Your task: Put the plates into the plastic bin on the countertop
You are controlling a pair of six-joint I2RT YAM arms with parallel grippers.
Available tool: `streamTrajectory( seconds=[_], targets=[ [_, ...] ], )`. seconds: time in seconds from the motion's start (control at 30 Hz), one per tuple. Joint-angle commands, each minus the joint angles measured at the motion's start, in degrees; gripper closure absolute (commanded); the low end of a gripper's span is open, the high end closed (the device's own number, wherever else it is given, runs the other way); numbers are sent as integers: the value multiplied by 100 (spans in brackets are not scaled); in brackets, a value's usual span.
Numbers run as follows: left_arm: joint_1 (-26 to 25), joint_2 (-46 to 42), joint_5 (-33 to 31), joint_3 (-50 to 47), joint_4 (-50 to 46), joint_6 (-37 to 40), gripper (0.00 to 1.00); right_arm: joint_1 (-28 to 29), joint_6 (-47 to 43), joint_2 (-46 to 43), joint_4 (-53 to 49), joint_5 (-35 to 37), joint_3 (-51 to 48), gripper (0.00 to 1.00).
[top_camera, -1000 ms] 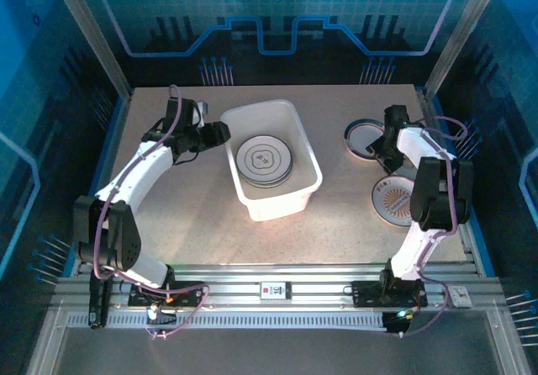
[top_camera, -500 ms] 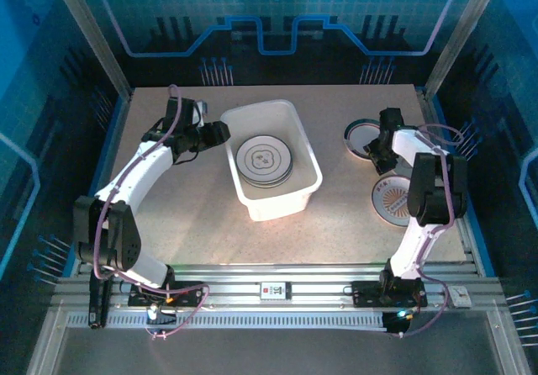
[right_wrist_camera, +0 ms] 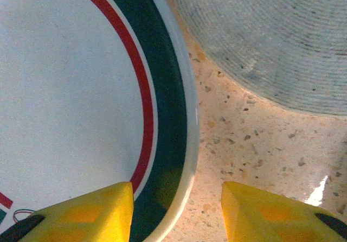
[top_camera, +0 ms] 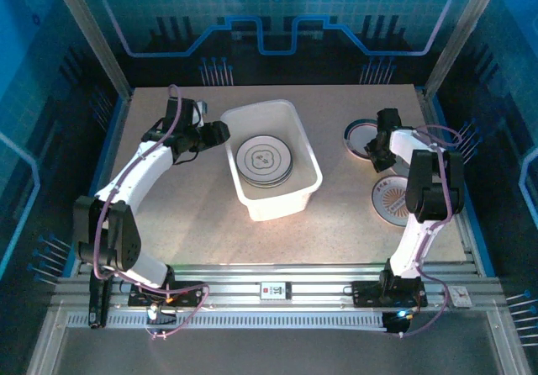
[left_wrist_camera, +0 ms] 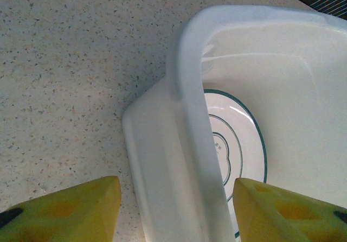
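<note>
The step in hand looks like a rim pinch on the far plate [right_wrist_camera: 65, 90], at the right of the countertop [top_camera: 193, 207]. The right gripper [right_wrist_camera: 176, 198] is low over it with its jaws apart. One finger stands above the dark band, the other above the bare top just outside the rim, and nothing is gripped.

To do it well, I judge the outer finger should drop until it grazes the top and slide under the lip. Then it can close squarely, so the plate does not skate away. A second plate [top_camera: 388, 200] lies nearer, just beside the arm.

The bin [top_camera: 313, 166] sits mid-table, well apart from both, with plates [top_camera: 263, 161] already stacked inside. The left gripper [left_wrist_camera: 176, 198] straddles the bin's left wall. Whether it presses that wall I cannot tell.
</note>
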Motion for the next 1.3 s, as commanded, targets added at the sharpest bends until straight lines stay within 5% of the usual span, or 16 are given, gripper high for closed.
streamTrajectory(
  seconds=[0.0,0.2,0.63,1.27],
  targets=[
    [-14,-121,-61,123,90,-131,42,107,176,195,7,169,84,55],
    [-14,-157,-58,110,73,-133,42,133,234,345,-21,161,137,59],
    [-14,-191,-7,123,79,-117,42,235,432,-40,388,248,-356,93],
    [-14,-331,104,-6,217,-126,42,422,1094,-1424,1594,-200,-1724,100]
  ],
)
